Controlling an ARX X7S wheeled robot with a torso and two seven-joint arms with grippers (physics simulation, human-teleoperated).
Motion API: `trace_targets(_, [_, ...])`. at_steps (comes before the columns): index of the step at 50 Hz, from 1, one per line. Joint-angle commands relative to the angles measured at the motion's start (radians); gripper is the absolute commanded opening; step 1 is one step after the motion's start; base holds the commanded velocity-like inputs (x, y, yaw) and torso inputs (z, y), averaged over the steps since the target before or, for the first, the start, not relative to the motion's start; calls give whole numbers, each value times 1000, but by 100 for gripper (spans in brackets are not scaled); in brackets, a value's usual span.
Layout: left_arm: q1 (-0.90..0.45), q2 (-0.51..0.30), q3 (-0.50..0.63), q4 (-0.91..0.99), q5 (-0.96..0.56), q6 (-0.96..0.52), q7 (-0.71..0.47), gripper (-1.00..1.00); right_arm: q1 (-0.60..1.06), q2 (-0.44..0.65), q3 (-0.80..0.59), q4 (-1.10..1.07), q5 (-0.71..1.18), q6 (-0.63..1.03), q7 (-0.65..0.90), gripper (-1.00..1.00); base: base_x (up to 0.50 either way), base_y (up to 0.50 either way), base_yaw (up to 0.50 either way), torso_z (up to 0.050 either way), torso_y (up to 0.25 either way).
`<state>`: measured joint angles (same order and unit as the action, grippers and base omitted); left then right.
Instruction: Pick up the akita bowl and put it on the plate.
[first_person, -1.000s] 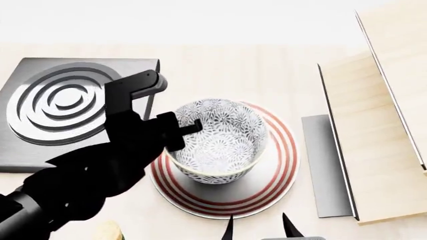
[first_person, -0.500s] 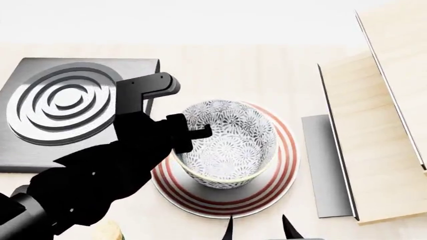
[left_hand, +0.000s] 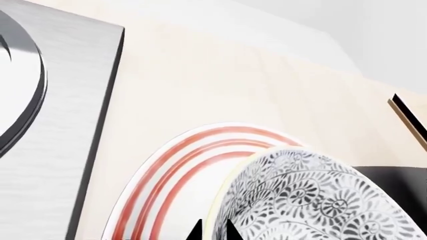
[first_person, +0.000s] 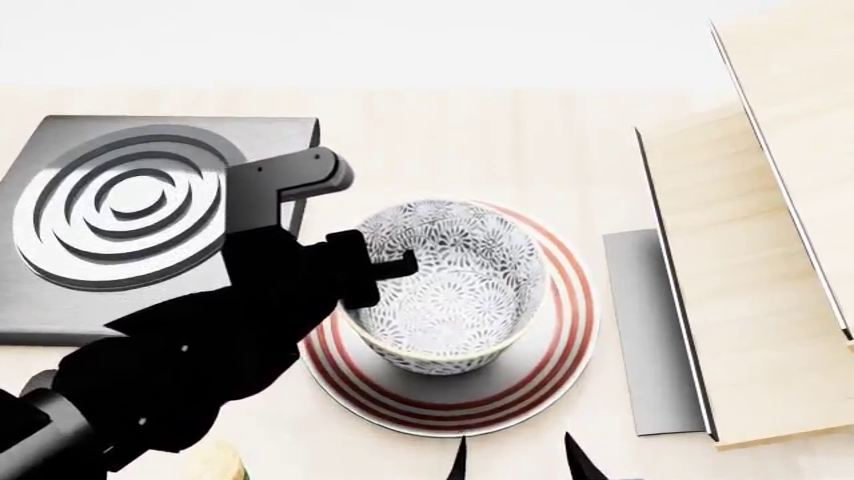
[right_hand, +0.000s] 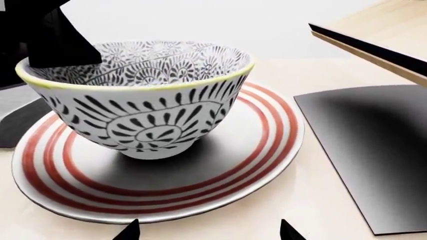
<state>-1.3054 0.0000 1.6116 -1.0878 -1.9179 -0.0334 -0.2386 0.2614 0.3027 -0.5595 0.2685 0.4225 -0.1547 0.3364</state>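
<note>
Left jaws astride akita bowl (first_person: 449, 290) rim

Akita bowl (first_person: 449, 295) sits on plate (first_person: 561, 330), roughly at the plate's middle. Burner (first_person: 120, 215) lies on the counter (first_person: 534, 130) at 10 o'clock from plate. Flat mat (first_person: 650, 330) at plate's 3 o'clock, wooden boards (first_person: 747, 250) beyond it. Left tool (first_person: 380, 268) at bowl's 9 o'clock rim.

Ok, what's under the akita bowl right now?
The plate: the akita bowl stands with its foot on the plate's middle. The left gripper's finger covers part of the bowl's rim.
</note>
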Motion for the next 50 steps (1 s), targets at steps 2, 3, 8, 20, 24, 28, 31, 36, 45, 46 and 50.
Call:
trace_targets(2, [-4, 0, -1, -16, -44, 10, -3, -100, 5, -2, -3, 14, 11, -2, -12, 100, 0, 0, 0, 0, 0])
trace_targets(3, [-5, 0, 0, -18, -51, 11, 0, -100, 6, -3, -4, 15, 11, 0, -11, 100, 0, 0, 0, 0, 0])
trace_targets(8, [-5, 0, 4, -22, -57, -1, 2, -100, 2, -2, -8, 6, 11, 3, -9, 100, 2, 0, 0, 0, 0])
trace_targets(20, [2, 0, -3, -7, 15, -40, -28, 100, -3, 2, -5, 0, 21, -1, -11, 100, 0, 0, 0, 0, 0])
trace_targets(24, [4, 0, -6, -6, 32, -43, -42, 100, -3, 1, -6, 5, 22, -3, -13, 100, 0, 0, 0, 0, 0])
trace_targets(28, [5, 0, -6, -5, 41, -42, -46, 100, 2, -4, -7, 19, 23, -7, -17, 100, 0, 0, 0, 0, 0])
trace_targets(31, [5, 0, -6, -7, 43, -40, -49, 100, 3, -4, -6, 22, 25, -9, -19, 100, 0, 0, 0, 0, 0])
trace_targets(36, [0, 0, -9, -1, 67, -49, -64, 100, 5, -8, -9, 28, 21, -10, -18, 100, 0, 0, 0, 0, 0])
trace_targets(45, [-7, 0, -16, 11, 133, -77, -113, 100, -3, 1, -7, 3, 30, -5, -13, 100, 0, 0, 0, 0, 0])
trace_targets(46, [-6, 0, -17, 11, 135, -76, -116, 100, -3, 2, -7, 1, 31, -4, -12, 100, 0, 0, 0, 0, 0])
trace_targets(50, [-12, 0, -21, 22, 161, -80, -126, 100, -5, 3, -8, -9, 31, -3, -9, 100, 0, 0, 0, 0, 0])
